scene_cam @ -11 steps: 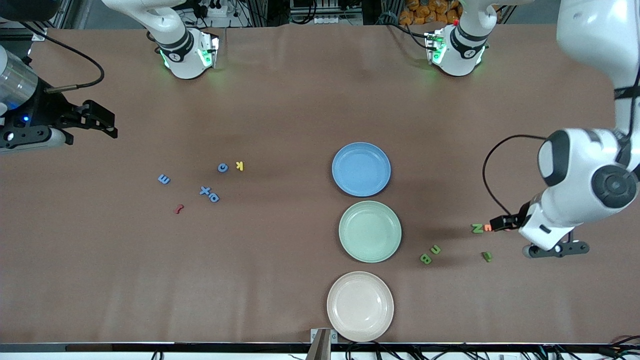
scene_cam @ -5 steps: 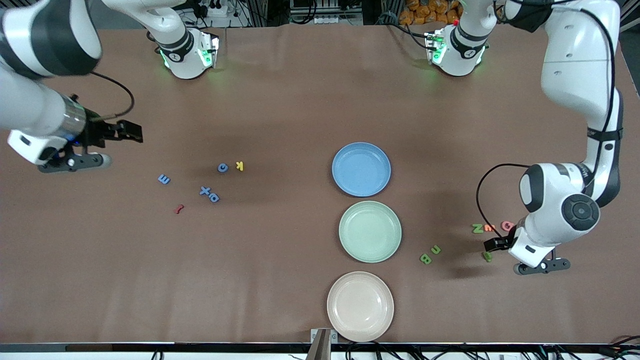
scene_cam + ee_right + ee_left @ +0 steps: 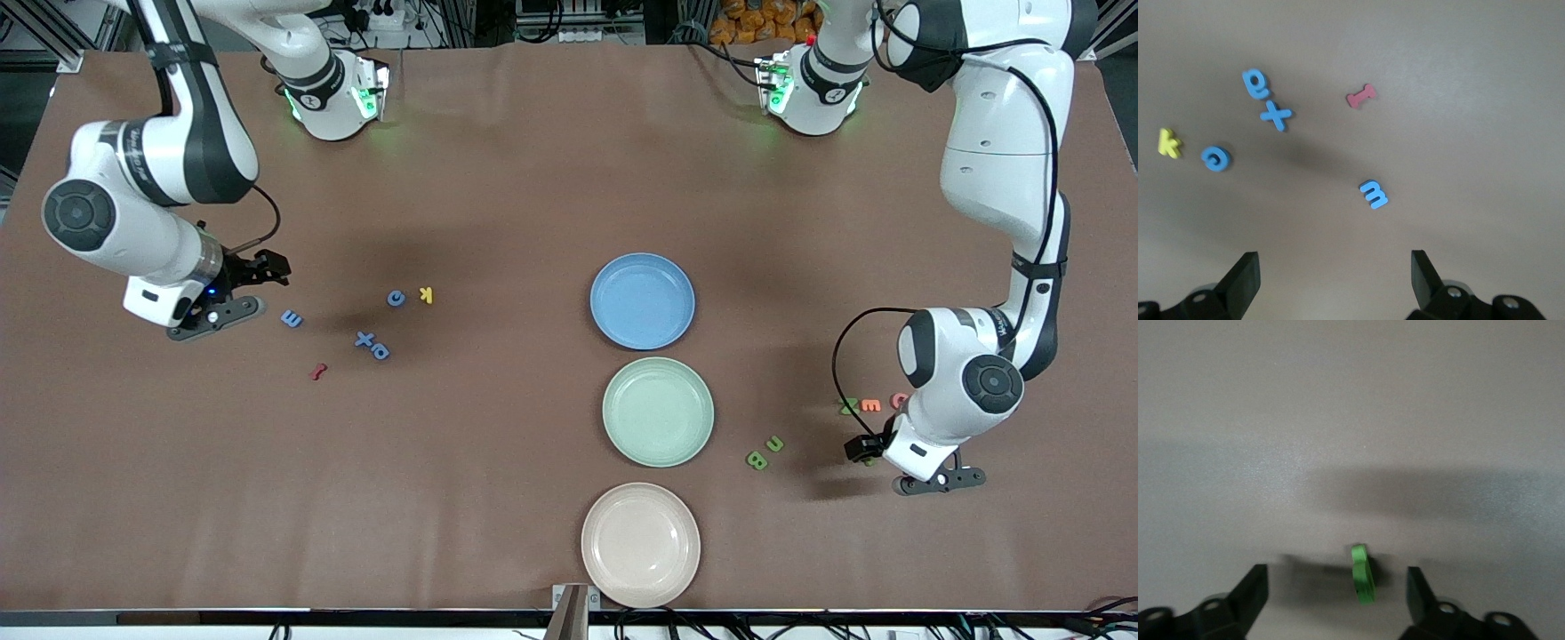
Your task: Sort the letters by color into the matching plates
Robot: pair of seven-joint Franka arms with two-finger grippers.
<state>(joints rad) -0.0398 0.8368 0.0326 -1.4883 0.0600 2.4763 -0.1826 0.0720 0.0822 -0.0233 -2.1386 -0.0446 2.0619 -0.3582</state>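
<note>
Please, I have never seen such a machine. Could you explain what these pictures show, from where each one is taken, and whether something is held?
These are two white robot arms at a brown table. One picture looks down from a high camera; the other two come from cameras on the arms' wrists.

On the table lie a round blue plate, a mint green plate and a beige-pink plate, all empty. Small blue foam letters lie toward the right arm's end, green foam letters toward the left arm's end.

The left pincer stands open around one upright green letter, not gripping it. The right pincer is open near the blue letter m. Nothing is held.
</note>
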